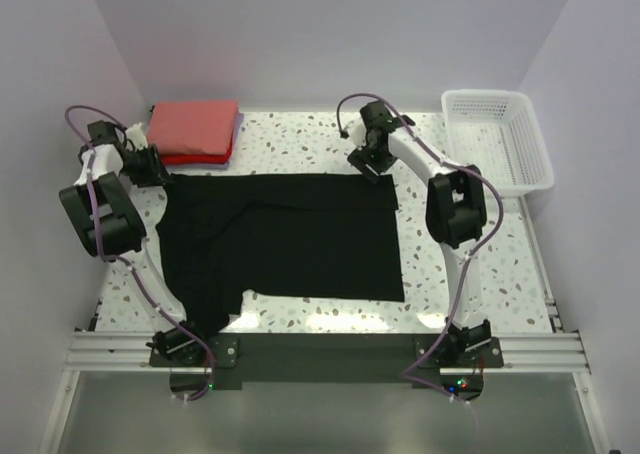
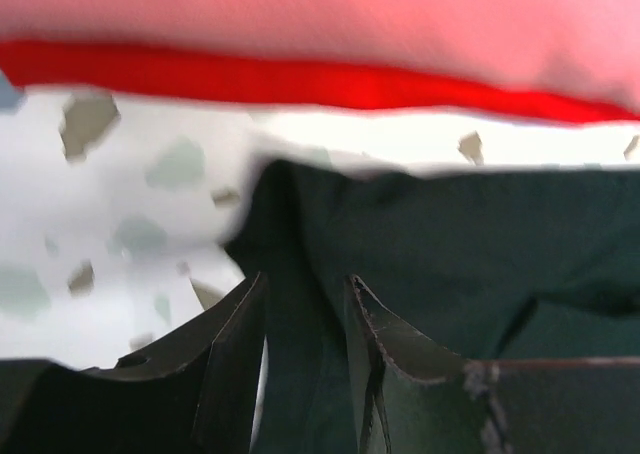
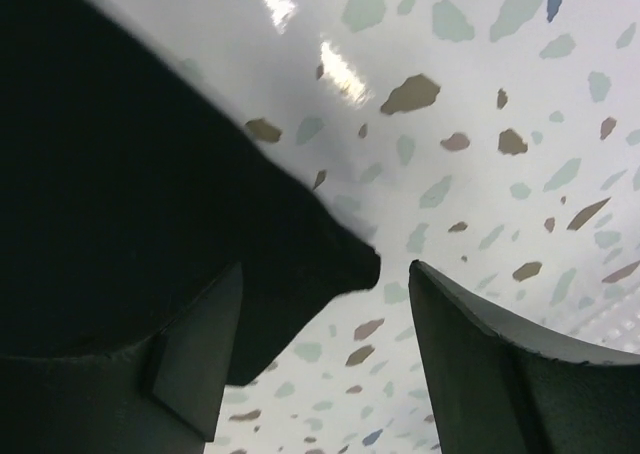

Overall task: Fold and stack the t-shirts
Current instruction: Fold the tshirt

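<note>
A black t-shirt (image 1: 300, 239) lies spread flat on the speckled table (image 1: 300, 139), one sleeve trailing toward the near left. My left gripper (image 1: 152, 169) sits at its far left corner. In the left wrist view that gripper (image 2: 308, 279) has its jaws apart, with slack black cloth (image 2: 450, 244) lying between them. My right gripper (image 1: 372, 164) is over the far right corner. In the right wrist view it (image 3: 326, 266) stands wide open, with the cloth corner (image 3: 330, 264) loose on the table between the fingers. Folded coral-red t-shirts (image 1: 193, 126) (image 2: 300, 14) are stacked at the far left over a thin purple-blue one (image 1: 238, 134).
A white lattice basket (image 1: 500, 139) stands at the far right corner of the table. White walls close in the table on the left, back and right. The arm bases are on a rail at the near edge (image 1: 320, 352).
</note>
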